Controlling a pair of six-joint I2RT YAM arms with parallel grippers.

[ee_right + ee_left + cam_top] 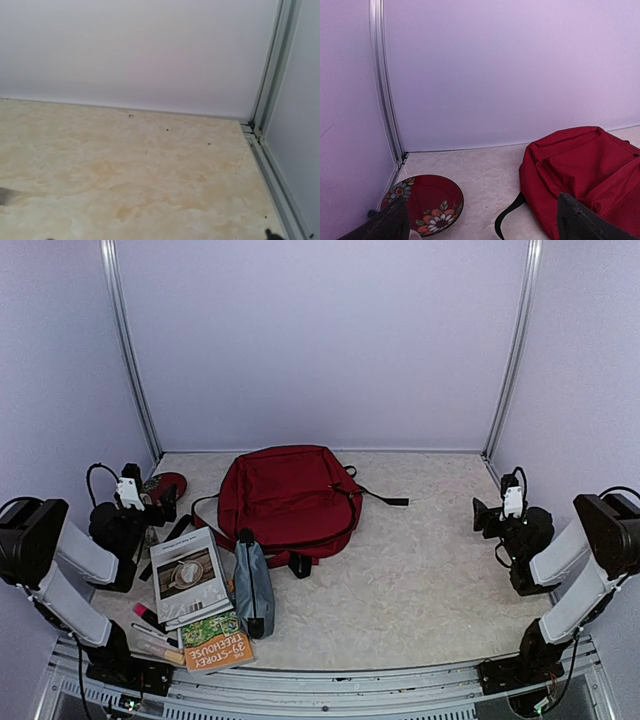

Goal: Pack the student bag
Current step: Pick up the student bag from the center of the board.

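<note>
The student bag (290, 495), a dark red backpack with black straps, lies flat in the middle of the table and looks closed. It also shows at the right of the left wrist view (585, 165). My left gripper (165, 505) is open and empty, left of the bag, over a red flowered plate (427, 202). In its wrist view the gripper (485, 227) has its fingertips (390, 225) wide apart. My right gripper (483, 517) is empty, far right of the bag. Its wrist view shows only bare table, walls with a corner post and tiny finger edges (268, 233) at the frame's bottom.
A grey zip pouch (253, 585) lies in front of the bag. Beside it lie a notebook (188, 575), an orange book (215, 643), a pink marker (148, 616) and a pale stick (160, 645). The plate (165, 485) sits at the left wall. Metal frame posts stand in the back corners.
</note>
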